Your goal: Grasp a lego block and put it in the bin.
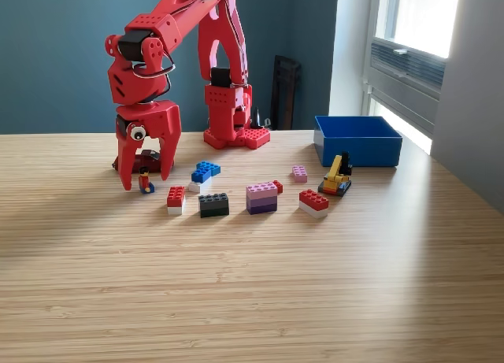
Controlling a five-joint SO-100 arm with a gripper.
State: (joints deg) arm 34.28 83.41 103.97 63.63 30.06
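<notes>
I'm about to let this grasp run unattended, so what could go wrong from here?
1. The gripper straddles a small lego figure with its jaws open; so small a piece may slip or tip as they shut.
2. The bin sits far off at the exterior view's right, so a weak grip could drop the piece on the way.
3. The red-and-white block and blue block lie close by and may get knocked.

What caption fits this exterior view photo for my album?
Red gripper open over a minifigure, lego blocks nearby, blue bin waiting.
</notes>
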